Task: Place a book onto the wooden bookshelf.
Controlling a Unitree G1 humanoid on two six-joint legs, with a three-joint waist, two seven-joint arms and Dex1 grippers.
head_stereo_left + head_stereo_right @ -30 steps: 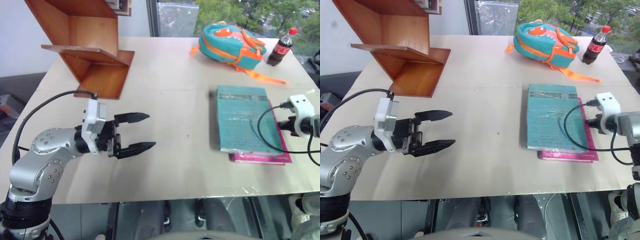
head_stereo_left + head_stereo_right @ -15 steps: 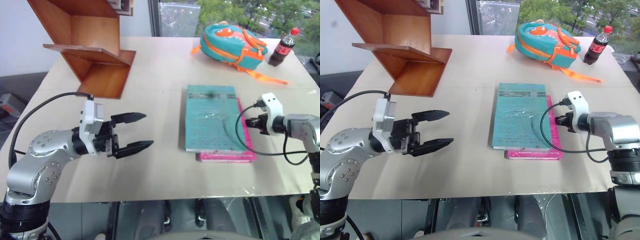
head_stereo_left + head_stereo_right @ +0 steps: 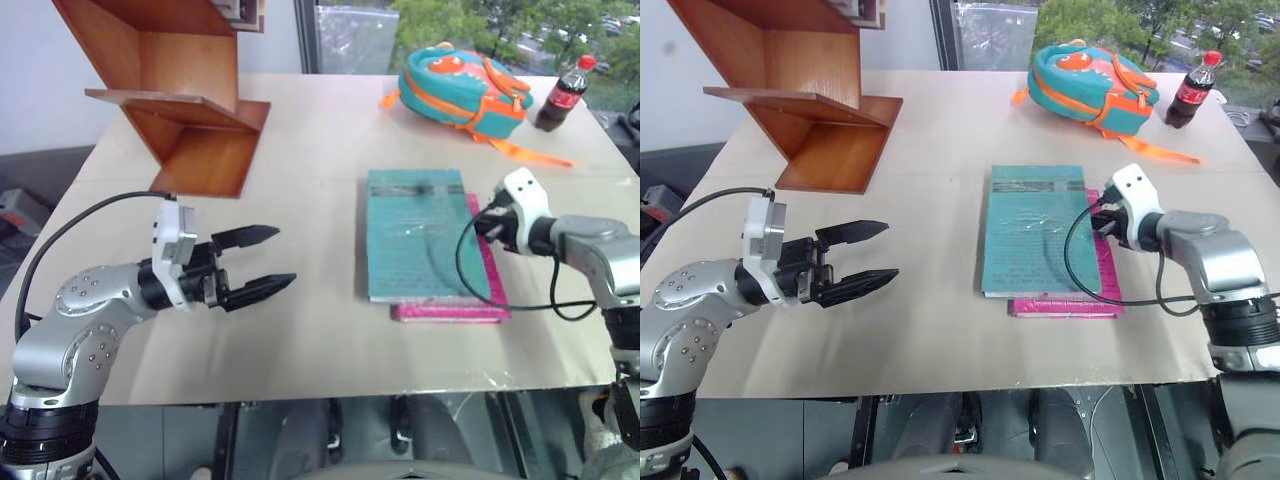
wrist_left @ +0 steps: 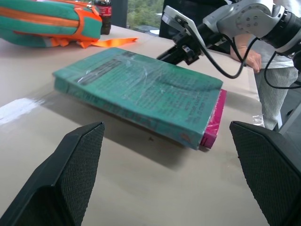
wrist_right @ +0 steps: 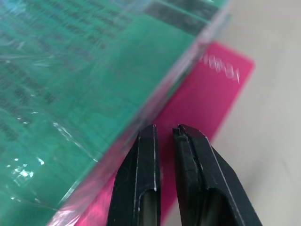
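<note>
**Inspector A:** Left gripper [image 3: 258,262] first: it hovers low over the near left part of the table [image 3: 320,340], pointing toward the middle, its two black fingers spread wide with nothing between them. Do you agree?

**Inspector B:** Agreed. Its wrist view looks between those spread fingers at the book [image 4: 141,92], well apart from them. And the other arm?

**Inspector A:** Right gripper [image 5: 165,134] has its fingers pressed together, with only a thin slit between the tips. The tips sit at the right long edge of the book, over the exposed strip of the magenta-pink book [image 5: 211,89] beneath. Whether they touch either cover, I cannot tell.

**Inspector B:** Location of the book itself?

**Inspector A:** It lies flat on the table, right of centre, on top of the magenta-pink book, which juts out along its right and near sides. The teal cover carries a glossy wrap.

**Inspector B:** Farther back?

**Inspector A:** The wooden bookshelf [image 3: 175,100] stands at the far left corner of the table, well apart from the book. A teal and orange backpack [image 3: 462,85] lies at the far right, with a cola bottle [image 3: 560,95] upright just beside it.
</note>
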